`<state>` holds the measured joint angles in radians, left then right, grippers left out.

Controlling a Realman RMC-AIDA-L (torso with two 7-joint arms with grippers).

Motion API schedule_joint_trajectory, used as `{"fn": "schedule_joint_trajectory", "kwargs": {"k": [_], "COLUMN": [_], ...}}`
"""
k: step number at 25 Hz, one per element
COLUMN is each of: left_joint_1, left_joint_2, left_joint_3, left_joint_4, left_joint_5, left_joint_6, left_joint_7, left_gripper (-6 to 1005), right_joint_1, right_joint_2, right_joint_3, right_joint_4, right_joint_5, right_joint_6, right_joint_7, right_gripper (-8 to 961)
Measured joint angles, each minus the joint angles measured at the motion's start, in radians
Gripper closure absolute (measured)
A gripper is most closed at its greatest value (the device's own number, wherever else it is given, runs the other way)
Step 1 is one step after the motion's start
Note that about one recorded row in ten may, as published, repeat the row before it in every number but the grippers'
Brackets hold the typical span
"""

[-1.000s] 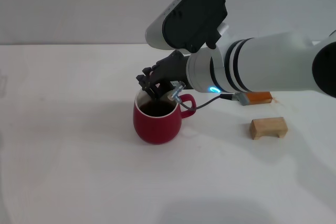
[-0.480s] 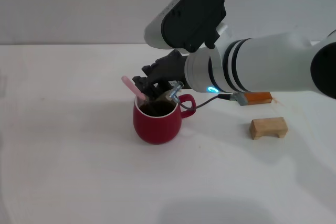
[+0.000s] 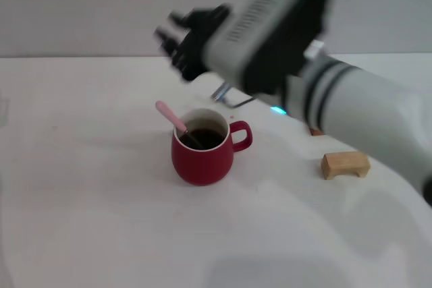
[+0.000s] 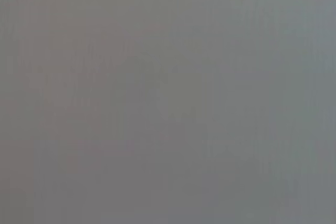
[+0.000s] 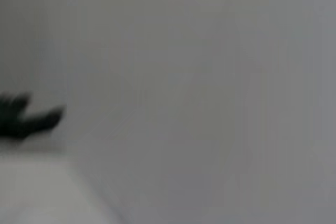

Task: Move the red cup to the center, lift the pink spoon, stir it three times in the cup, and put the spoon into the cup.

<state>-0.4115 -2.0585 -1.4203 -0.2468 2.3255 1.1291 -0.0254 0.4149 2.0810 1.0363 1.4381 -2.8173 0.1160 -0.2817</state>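
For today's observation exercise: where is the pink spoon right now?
In the head view, the pink spoon stands in the red cup, handle leaning toward the robot's left.

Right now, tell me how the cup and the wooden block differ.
The cup is dark red and rounded, the wooden block tan and boxy with a notch underneath. The cup holds dark liquid and the spoon; the block holds nothing. The cup sits mid-table, the block farther to the robot's right. Both rest on the white table, untouched.

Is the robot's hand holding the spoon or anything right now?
No, nothing. The right gripper is up above the red cup, empty, and the pink spoon leans in the cup by itself. The left gripper is out of sight.
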Motion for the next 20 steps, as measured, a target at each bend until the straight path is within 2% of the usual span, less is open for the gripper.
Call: {"fn": "schedule_joint_trajectory", "kwargs": {"k": [1, 4, 5, 6, 8, 13, 14, 15, 16, 17, 20], "left_joint_1": [-0.002, -0.005, -0.006, -0.006, -0.008, -0.008, -0.008, -0.008, -0.008, -0.007, 0.0], "left_joint_2": [0.0, 0.0, 0.0, 0.0, 0.0, -0.001, -0.002, -0.002, -0.002, -0.002, -0.001], "left_joint_3": [0.0, 0.0, 0.007, 0.007, 0.025, 0.034, 0.042, 0.046, 0.046, 0.049, 0.049], "left_joint_4": [0.001, 0.003, 0.003, 0.003, 0.004, 0.002, 0.004, 0.005, 0.005, 0.007, 0.006], "left_joint_5": [0.0, 0.0, 0.0, 0.0, 0.0, 0.0, 0.0, 0.0, 0.0, 0.0, 0.0], "left_joint_6": [0.0, -0.002, -0.004, -0.004, -0.005, -0.004, -0.001, -0.001, -0.001, 0.0, 0.002], "left_joint_7": [-0.006, -0.021, -0.023, -0.023, -0.023, -0.024, -0.024, -0.024, -0.024, -0.024, -0.024], "left_gripper": [170, 170, 170, 170, 170, 170, 170, 170, 170, 170, 170], "right_joint_1": [0.0, -0.11, -0.167, -0.167, -0.227, -0.349, -0.386, -0.4, -0.4, -0.405, -0.412], "right_joint_2": [0.0, -0.001, -0.002, -0.002, -0.002, -0.002, -0.001, 0.0, 0.0, 0.0, -0.005], "right_joint_3": [0.0, -0.008, -0.007, -0.007, 0.005, 0.03, 0.036, 0.038, 0.038, 0.037, 0.043], "right_joint_4": [0.0, -0.055, -0.099, -0.099, -0.14, -0.244, -0.329, -0.389, -0.389, -0.431, -0.61], "right_joint_5": [0.0, -0.026, -0.024, -0.024, -0.006, 0.1, 0.143, 0.182, 0.182, 0.217, 0.375], "right_joint_6": [0.0, -0.298, -0.461, -0.461, -0.606, -0.867, -1.02, -1.113, -1.113, -1.171, -1.365], "right_joint_7": [0.0, -0.002, -0.002, -0.002, 0.0, -0.001, -0.001, -0.001, -0.001, -0.001, 0.0], "right_gripper": [701, 697, 696, 695, 692, 512, 492, 471, 451, 431, 370]}}
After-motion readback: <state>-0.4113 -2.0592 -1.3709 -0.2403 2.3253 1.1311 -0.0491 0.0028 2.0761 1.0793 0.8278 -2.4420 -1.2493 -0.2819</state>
